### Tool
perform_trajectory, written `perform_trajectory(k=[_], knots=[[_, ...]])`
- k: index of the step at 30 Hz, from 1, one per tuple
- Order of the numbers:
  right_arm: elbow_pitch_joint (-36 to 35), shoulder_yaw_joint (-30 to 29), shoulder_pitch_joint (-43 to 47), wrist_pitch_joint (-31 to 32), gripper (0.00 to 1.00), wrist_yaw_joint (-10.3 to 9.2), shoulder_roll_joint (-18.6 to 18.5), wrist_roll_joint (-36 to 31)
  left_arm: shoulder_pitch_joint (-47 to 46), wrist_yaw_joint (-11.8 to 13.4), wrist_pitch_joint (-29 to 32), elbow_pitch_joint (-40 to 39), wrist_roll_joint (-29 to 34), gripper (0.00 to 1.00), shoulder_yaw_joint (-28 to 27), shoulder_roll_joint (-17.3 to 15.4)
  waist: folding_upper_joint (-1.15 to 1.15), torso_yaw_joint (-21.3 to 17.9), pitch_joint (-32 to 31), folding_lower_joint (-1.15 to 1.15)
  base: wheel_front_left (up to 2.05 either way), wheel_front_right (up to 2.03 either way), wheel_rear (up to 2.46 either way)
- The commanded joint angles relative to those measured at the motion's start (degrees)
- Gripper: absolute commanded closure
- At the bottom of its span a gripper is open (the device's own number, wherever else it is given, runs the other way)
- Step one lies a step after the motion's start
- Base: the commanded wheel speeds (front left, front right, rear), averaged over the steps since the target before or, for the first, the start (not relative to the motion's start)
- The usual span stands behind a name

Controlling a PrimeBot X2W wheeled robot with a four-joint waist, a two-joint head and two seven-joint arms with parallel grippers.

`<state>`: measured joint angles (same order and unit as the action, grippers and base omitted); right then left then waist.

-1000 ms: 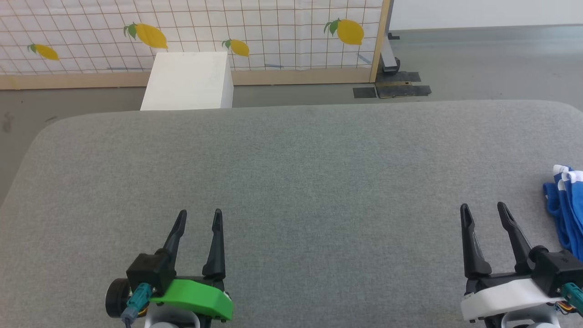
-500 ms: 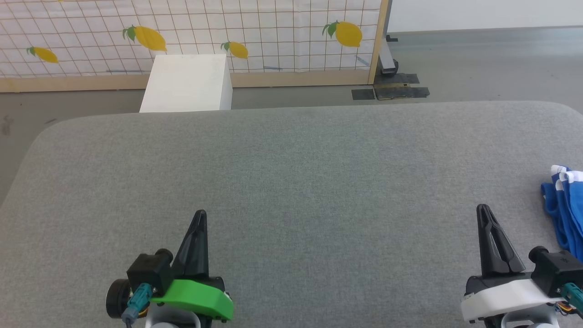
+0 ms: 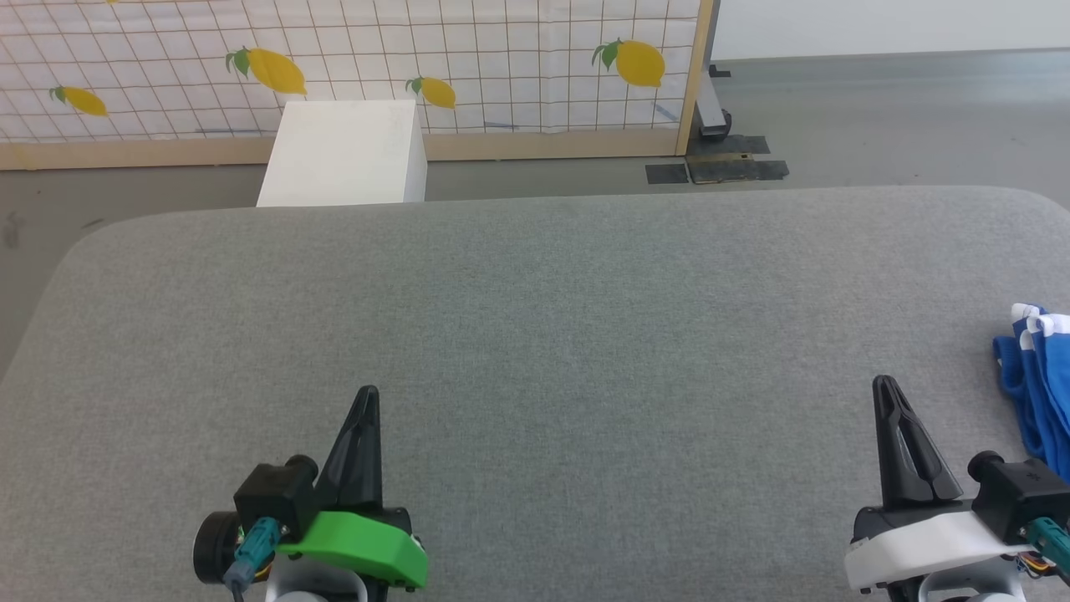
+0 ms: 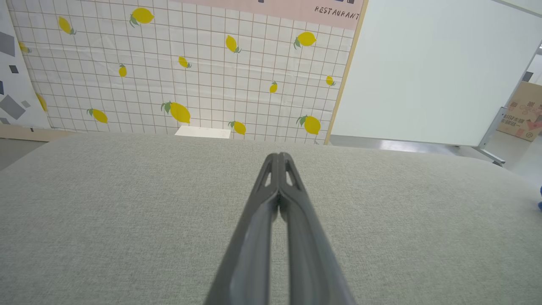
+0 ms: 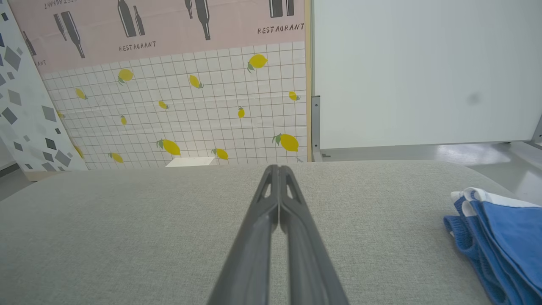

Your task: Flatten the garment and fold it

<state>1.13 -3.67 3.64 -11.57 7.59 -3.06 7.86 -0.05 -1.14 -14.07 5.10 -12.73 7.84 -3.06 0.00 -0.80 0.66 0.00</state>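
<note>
The garment [image 3: 1041, 376], bright blue with white trim, lies folded at the right edge of the grey table [image 3: 535, 318]; the right wrist view shows the garment [image 5: 504, 237] at its lower right. My right gripper [image 3: 884, 386] sits shut and empty near the table's front, a short way left of the garment and apart from it. In its own view the right gripper [image 5: 276, 169] has both fingers pressed together. My left gripper [image 3: 366, 395] rests shut and empty at the front left, and the left gripper [image 4: 278, 156] shows its tips touching.
A white box [image 3: 343, 150] stands on the floor beyond the table's far edge. Behind it runs a lemon-patterned panel [image 3: 468, 50] with a wooden frame. Grey floor [image 3: 878, 117] opens at the far right.
Both grippers went from open to shut, with nothing between their fingers. The head camera tilted slightly; the garment lies as before.
</note>
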Motion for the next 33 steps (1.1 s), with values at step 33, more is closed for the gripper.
perform_trajectory(k=[33], knots=[[-0.4, 1.2, -1.2, 3.5, 1.0, -0.03, 0.1, -2.5, 0.0, 0.4, 4.3, -1.6, 4.0, 1.0, -2.5, 0.1, 0.0, 0.2, -0.2, 0.0, 0.0, 0.0, 0.0]])
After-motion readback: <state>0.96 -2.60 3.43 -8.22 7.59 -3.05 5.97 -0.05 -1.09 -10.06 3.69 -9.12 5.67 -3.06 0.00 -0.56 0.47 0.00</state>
